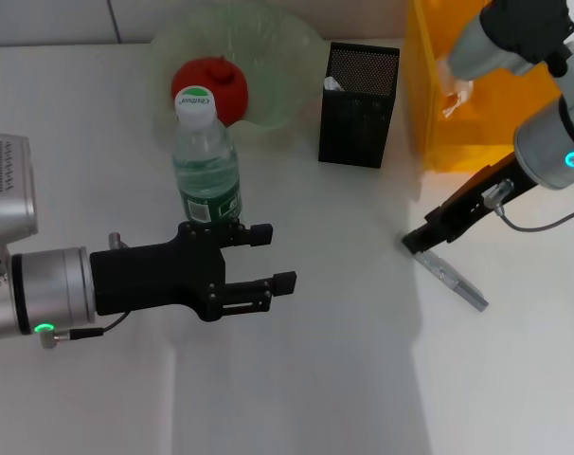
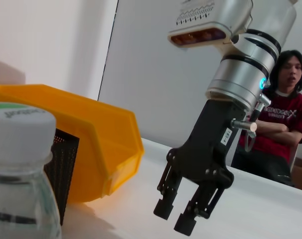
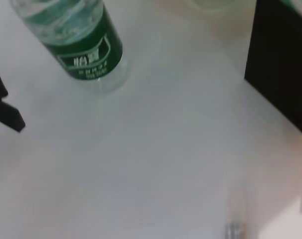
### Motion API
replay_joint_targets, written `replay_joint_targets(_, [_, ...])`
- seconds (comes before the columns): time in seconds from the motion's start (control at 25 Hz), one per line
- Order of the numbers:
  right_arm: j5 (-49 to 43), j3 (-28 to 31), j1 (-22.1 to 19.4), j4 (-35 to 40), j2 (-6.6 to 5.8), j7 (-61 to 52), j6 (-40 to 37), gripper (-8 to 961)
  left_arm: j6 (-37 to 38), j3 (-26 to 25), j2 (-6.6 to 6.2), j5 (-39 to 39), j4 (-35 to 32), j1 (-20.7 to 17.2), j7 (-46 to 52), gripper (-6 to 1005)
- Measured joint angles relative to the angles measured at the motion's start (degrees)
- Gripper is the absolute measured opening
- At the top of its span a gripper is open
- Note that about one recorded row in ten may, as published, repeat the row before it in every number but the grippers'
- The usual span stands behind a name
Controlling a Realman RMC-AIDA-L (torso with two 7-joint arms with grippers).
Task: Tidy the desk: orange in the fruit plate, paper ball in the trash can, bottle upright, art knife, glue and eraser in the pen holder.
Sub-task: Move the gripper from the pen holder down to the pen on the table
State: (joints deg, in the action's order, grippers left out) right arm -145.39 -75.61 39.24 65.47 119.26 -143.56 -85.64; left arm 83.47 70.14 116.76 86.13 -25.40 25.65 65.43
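Observation:
The bottle (image 1: 206, 161) stands upright on the white desk, with its cap and shoulder close up in the left wrist view (image 2: 21, 169). My left gripper (image 1: 271, 257) is open and empty, level with the bottle's middle and just in front of it. The orange (image 1: 211, 83) lies in the fruit plate (image 1: 287, 57). The art knife (image 1: 456, 279) lies flat on the desk. My right gripper (image 1: 415, 245) is open, its tips down at the knife's far end; it also shows in the left wrist view (image 2: 175, 218). A pale wad, probably the paper ball (image 1: 455, 92), lies in the trash can (image 1: 486, 133). The eraser is out of view.
The pen holder (image 1: 358, 104) stands between the plate and the trash can, with something white at its rim. The right wrist view shows the bottle (image 3: 86, 47) and the pen holder (image 3: 283, 64). A person (image 2: 283, 114) sits behind the desk.

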Motion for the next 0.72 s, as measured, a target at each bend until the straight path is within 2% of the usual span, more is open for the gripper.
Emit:
replay_joint_targets(0.16, [-0.15,-1.74,0.08,-1.85,0.00,-0.16,1.13,474,0.10,0.00,-0.19,0.00,0.00,0.01,0.04,730])
replay_joint_targets(0.36, [-0.88,-2.51,0.60,-4.05,0.01,-0.72,2.54,470,0.03,0.03,-0.06,0.00,0.00,0.01,0.02,730])
replay_joint_targets(0.72, [-1.17,-2.61,0.83,-5.64,0.01,-0.88,3.15,402,-0.05,-0.01,-0.04,0.00,0.00,-0.06,-0.01,730])
